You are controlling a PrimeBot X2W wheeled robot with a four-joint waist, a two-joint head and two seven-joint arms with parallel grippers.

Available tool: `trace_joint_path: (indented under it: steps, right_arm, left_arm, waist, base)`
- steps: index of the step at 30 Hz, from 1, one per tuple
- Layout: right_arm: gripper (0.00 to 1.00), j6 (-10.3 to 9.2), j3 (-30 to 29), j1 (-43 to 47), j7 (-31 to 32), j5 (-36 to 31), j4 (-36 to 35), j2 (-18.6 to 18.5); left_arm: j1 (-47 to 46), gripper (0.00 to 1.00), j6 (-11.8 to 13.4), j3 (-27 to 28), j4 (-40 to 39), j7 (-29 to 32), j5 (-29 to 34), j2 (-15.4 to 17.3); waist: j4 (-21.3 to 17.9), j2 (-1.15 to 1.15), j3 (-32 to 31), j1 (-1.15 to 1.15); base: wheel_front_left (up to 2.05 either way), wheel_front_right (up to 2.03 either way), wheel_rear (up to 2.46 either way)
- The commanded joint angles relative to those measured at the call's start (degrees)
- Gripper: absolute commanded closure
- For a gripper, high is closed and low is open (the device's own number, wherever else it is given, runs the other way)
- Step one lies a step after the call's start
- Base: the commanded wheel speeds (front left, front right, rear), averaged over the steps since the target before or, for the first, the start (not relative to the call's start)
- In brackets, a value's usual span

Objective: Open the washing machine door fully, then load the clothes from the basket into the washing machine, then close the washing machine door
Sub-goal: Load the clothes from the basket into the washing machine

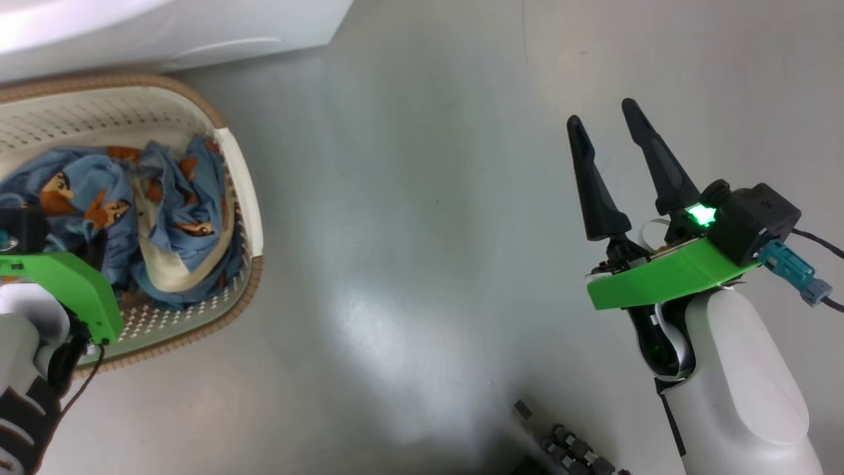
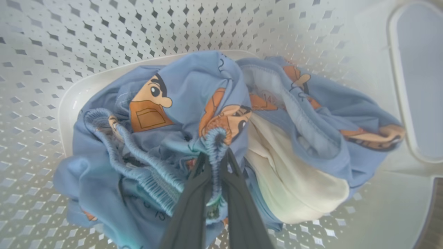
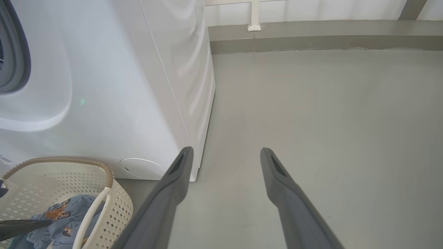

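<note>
Cropped: the basket point(image 1: 245, 198) runs off the head view's left edge, the washer point(image 1: 198, 26) off its top; folds hide lower layers of the clothes point(image 1: 178, 218).

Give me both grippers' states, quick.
Left gripper: jaws shut on the clothes in the basket.
Right gripper: jaws open, holding nothing.

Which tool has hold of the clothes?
The left tool, shut on the clothes in the basket; the right tool is open over the floor.
</note>
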Motion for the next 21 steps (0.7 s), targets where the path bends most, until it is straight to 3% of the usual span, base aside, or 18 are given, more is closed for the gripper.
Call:
trace_joint_path:
  steps: [1,12,21]
  right_arm:
    - [0.00,0.09,0.6,1.6,-0.3,-0.5,-1.0,0.3]
    - [0.00,0.09,-0.8,4.2,-0.3,-0.5,0.0,-0.4]
    - [0.00,0.09,-1.7,7.1,-0.3,-0.1,0.9,-1.8]
  left_arm:
    - [0.0,1.00,-0.1,1.1,0.1,-1.1,-1.2,2.0]
    - [2.8,1.00,-0.1,3.4,-1.4,-5.3,-6.1,1.6]
    - [7.9,1.00,-0.1,15.0,-8.4,-5.4,1.2,2.0]
  waist:
    - [0.5,0.00,-0.9,0.00]
    - [3.3,0.00,-8.1,0.00]
    - [5.1,0.00,-14.8,0.00]
  base:
    - [0.00,0.00,0.00]
    - [0.00,0.00,0.00]
    - [0.00,0.00,0.00]
